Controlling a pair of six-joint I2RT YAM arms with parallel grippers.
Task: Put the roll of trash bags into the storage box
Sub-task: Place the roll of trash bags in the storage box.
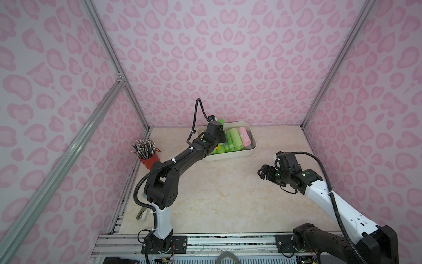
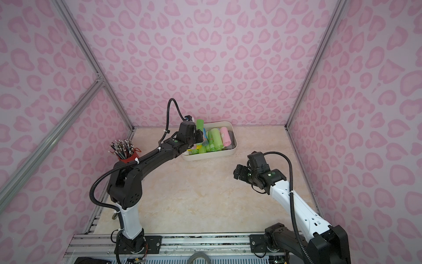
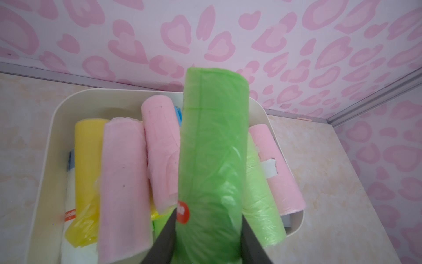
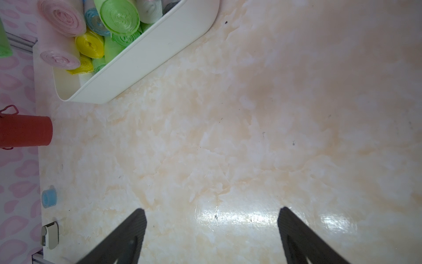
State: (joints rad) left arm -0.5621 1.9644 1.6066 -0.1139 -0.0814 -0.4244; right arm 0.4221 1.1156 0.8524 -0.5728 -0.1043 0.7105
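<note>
Nearest to us, the right pincer (image 1: 262, 171) hangs over the bare marbled table (image 1: 217, 194). In its wrist view its two dark fingers (image 4: 127, 230) stand wide apart with nothing between them, only the table top below.

At the table's left edge, close to the left arm's base, we see a small cream-coloured object (image 4: 50, 233) and, just beyond it, a short blue roll (image 4: 48, 199) lying alone on the table.

Farther along that edge stands the red pencil cup (image 1: 149, 158), packed with pencils (image 1: 143, 146).

Beyond it the left arm reaches out to the storage box (image 1: 228, 157), which sits on the table near the back wall (image 1: 228, 57). The left pincer (image 3: 209, 219) is closed on the green roll of trash bags (image 3: 214, 141), one finger pressed to each side near the end that bears a round orange sticker (image 3: 183, 212). In both top views the roll pokes up steeply above the wrist (image 1: 221, 121) (image 2: 199, 124), over the left part of the box. It is held over the rolls that lie inside; we cannot tell whether it touches them.

In the box lie pink rolls (image 3: 124, 182), a yellow roll (image 3: 88, 160) and a pale green roll (image 3: 260, 194), packed side by side, with another pink roll (image 3: 280, 169) against the right wall.
</note>
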